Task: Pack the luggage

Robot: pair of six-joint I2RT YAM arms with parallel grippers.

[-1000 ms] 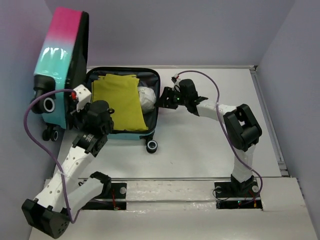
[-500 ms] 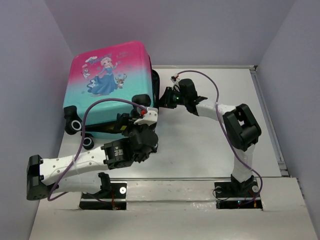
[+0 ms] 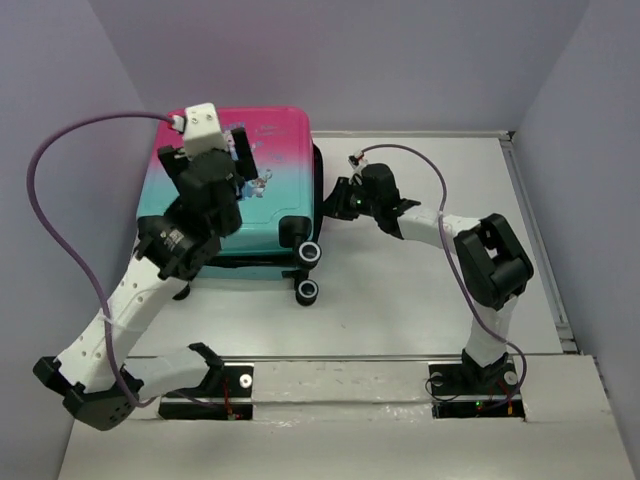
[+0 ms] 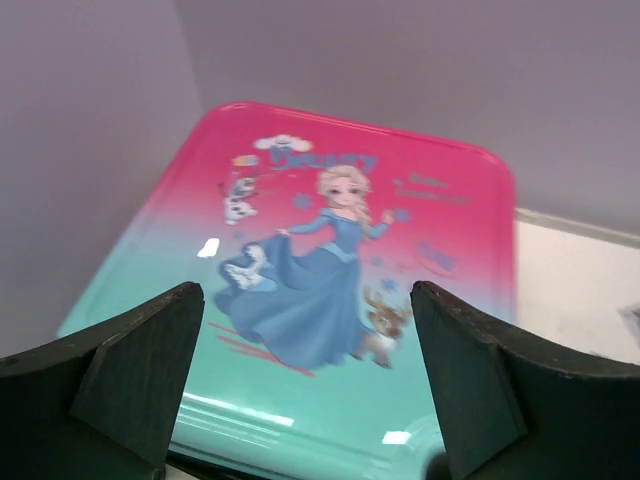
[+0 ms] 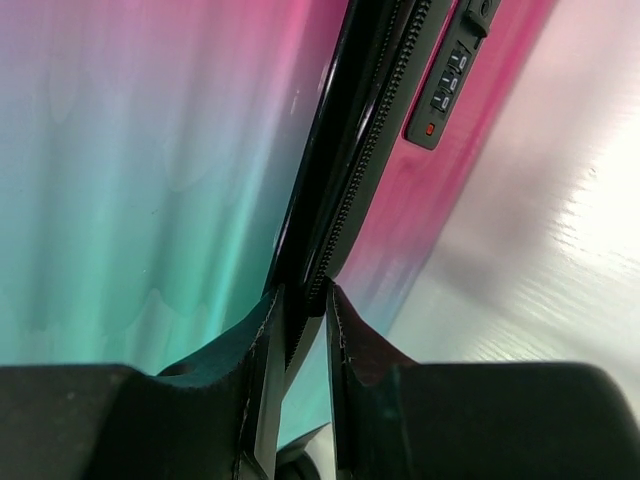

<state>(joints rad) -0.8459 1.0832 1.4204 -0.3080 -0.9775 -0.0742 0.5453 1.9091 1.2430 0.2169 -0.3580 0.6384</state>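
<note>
On the far-left part of the tabletop (image 3: 420,300), the luggage (image 3: 278,170) lies flat with its lid down, the printed side up and its wheels (image 3: 309,252) toward the arm bases. Your left gripper (image 4: 305,300) hovers over the lid, jaws spread wide and holding nothing. It is probably there to press the shell flat. Your right gripper (image 5: 305,300) sits at the case's right edge, jaws narrowed onto the black zipper band (image 5: 370,130), probably to steady that seam. You cannot tell from here whether the zip is run, so check it.
</note>
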